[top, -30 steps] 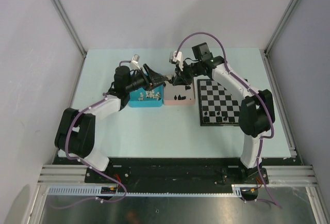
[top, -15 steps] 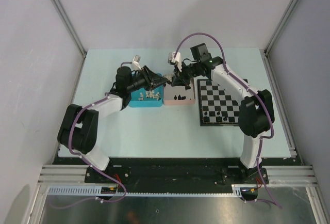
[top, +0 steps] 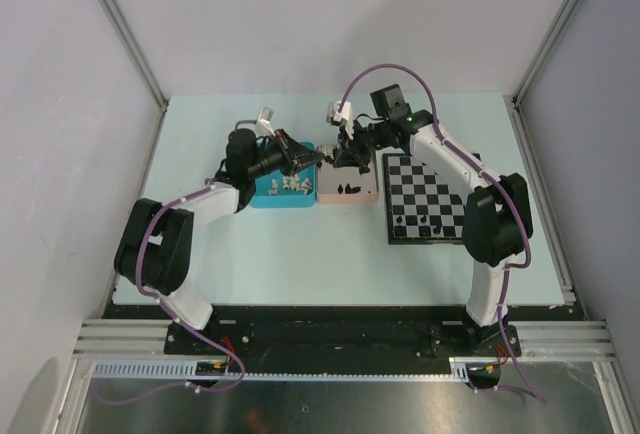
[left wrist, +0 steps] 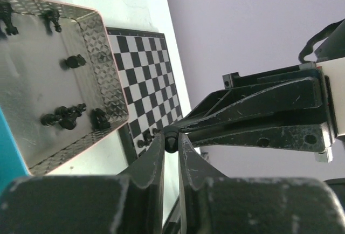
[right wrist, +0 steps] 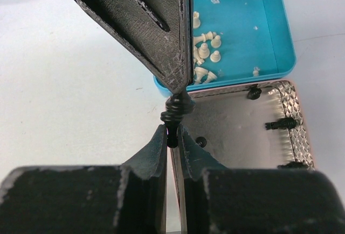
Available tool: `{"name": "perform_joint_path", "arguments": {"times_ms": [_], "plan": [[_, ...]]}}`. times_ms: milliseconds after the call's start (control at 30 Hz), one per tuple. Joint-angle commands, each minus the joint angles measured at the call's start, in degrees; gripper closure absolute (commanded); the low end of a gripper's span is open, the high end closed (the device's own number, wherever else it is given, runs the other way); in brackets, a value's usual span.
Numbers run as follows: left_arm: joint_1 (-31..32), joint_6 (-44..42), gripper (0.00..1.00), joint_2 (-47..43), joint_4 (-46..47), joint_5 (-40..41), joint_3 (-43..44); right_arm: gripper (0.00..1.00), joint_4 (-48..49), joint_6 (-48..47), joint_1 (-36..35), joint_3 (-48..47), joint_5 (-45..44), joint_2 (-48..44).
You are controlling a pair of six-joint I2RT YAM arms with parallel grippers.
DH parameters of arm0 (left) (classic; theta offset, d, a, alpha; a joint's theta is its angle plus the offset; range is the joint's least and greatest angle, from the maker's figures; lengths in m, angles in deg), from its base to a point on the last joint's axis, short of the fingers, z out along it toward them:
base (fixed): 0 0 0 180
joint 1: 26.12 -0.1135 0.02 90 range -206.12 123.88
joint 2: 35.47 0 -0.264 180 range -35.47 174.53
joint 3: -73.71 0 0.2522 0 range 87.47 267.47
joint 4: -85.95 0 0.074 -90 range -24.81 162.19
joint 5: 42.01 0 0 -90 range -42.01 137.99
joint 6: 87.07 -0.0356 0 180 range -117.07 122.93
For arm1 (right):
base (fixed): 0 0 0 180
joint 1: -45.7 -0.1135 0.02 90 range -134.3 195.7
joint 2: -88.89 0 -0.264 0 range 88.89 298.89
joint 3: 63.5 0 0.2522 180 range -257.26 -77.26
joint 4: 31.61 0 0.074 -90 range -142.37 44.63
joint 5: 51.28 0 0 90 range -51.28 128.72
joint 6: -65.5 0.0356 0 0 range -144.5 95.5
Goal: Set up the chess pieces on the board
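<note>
While white pieces [right wrist: 207, 48] fill blue tray [right wrist: 264, 45], black pieces [right wrist: 283, 123] apparently dot pink tray [right wrist: 232, 116].

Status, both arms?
Left end effector, right end effector both shut on one black piece, midair near pink tray. Board mostly bare. No obstruction seen.

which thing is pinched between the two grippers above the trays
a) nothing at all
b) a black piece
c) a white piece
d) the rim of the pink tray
b: the right wrist view shows a black piece clamped in the right gripper, and the left wrist view shows the left gripper closed on its rounded end.
</note>
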Motion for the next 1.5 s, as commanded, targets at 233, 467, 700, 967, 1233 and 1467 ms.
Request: {"name": "perform_joint_path", "arguments": {"times_ms": [233, 467, 700, 967, 1233, 1467], "plan": [[-0.44, -18.77, 1.00, -10.25, -13.33, 11.52, -0.26, 0.94, 3.07, 8.19, 1.81, -5.91, -14.54, 8.10], [1.92, -29.58, 1.00, -18.68, -19.91, 18.02, -3.34, 0.90, 0.60, 9.51, 0.40, -11.73, -24.04, 16.80], [8.07, -36.53, 1.00, -21.51, -24.93, 25.76, -2.81, 0.75, -0.54, 9.95, 0.22, -13.40, -25.71, 18.83], [13.09, -39.35, 1.00, -21.68, -27.40, 31.21, -1.06, 0.58, -2.91, 11.97, 3.21, -11.47, -18.52, 9.97], [23.36, -43.38, 1.00, -18.61, -27.57, 34.64, 3.24, 0.52, -5.90, 12.06, 9.53, 2.38, -15.17, -9.19], [32.51, -47.26, 1.00, -6.84, -28.27, 35.88, 13.35, 0.52, -5.20, 13.64, 23.92, 16.54, -9.55, -24.93]]}}
